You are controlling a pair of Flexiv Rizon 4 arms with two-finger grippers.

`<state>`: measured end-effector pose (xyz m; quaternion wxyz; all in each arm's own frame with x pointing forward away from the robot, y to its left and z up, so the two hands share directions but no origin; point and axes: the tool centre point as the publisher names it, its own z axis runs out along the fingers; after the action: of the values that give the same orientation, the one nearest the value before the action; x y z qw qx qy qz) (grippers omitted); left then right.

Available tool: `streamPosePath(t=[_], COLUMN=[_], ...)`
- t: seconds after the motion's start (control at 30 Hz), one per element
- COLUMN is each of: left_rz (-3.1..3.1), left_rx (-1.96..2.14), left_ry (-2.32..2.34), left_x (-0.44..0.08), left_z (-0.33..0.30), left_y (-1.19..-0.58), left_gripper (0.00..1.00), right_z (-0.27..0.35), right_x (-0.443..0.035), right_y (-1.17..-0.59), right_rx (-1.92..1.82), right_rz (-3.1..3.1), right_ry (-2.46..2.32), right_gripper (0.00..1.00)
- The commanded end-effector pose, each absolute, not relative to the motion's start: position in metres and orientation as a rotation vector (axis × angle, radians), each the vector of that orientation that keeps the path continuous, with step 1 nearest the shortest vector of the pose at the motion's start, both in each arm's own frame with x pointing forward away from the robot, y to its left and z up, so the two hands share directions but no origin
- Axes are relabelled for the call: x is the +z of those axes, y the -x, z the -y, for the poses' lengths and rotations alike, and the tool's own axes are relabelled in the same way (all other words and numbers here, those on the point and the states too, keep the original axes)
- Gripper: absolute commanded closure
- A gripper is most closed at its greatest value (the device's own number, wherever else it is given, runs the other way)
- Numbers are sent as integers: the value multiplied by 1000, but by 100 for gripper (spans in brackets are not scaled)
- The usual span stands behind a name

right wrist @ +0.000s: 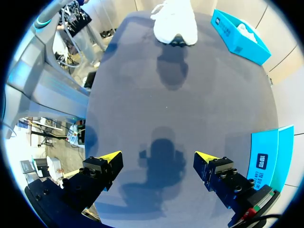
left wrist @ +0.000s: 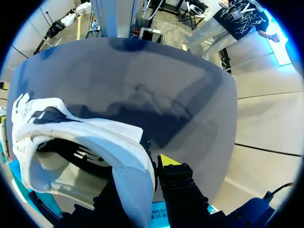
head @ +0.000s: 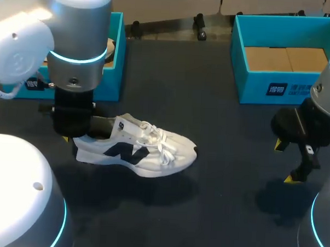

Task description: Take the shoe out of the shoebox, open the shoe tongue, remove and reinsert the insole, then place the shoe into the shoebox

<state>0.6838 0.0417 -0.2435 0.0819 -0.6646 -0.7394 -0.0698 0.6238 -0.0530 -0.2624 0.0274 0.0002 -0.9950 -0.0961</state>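
**A:** Where is the white lace-up sneaker [head: 136,149] [left wrist: 85,137] [right wrist: 175,23] held in the left pincer [head: 71,131] [left wrist: 145,173]?

**B:** It is being held sole down above the dark desk [head: 216,202], toe pointing to the robot's right. The left pincer is standing at the heel and clamping the heel collar. One yellow-tipped finger is pressing the outside. The other is sitting inside the opening, mostly hidden.

**A:** And the right pincer [head: 285,161] [right wrist: 158,159]?

**B:** It is hanging over bare desk, fingers spread wide and gripping nothing, well apart from the sneaker's toe.

**A:** Any writing?

**B:** A dark letter mark is showing on the sneaker's side. The teal cardboard box at back right [head: 265,87] is carrying a black label with white print on its front wall, too small to make out. The second teal box at back left [head: 115,61] is partly hiding behind the left arm. Its black patch with white print is also unreadable.
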Motion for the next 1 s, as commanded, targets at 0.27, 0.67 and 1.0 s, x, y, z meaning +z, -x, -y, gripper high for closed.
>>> streamPosePath(t=[0.27, 0.67, 1.0], left_rz=[2186, 2244, 2226], left_rx=[-118, -135, -154], left_ry=[1951, 1933, 1982], left_x=[-294, -321, -347], left_z=[-12, 24, 44], left_y=[-681, -688, -681], left_gripper=[100, 100, 100], right_z=[53, 53, 53], right_x=[-264, -264, -264], right_y=[-624, -624, -624], right_rx=[-294, -294, -294], right_rz=[3074, 3074, 3074], right_ry=[-1, -1, -1], right_gripper=[0, 0, 0])
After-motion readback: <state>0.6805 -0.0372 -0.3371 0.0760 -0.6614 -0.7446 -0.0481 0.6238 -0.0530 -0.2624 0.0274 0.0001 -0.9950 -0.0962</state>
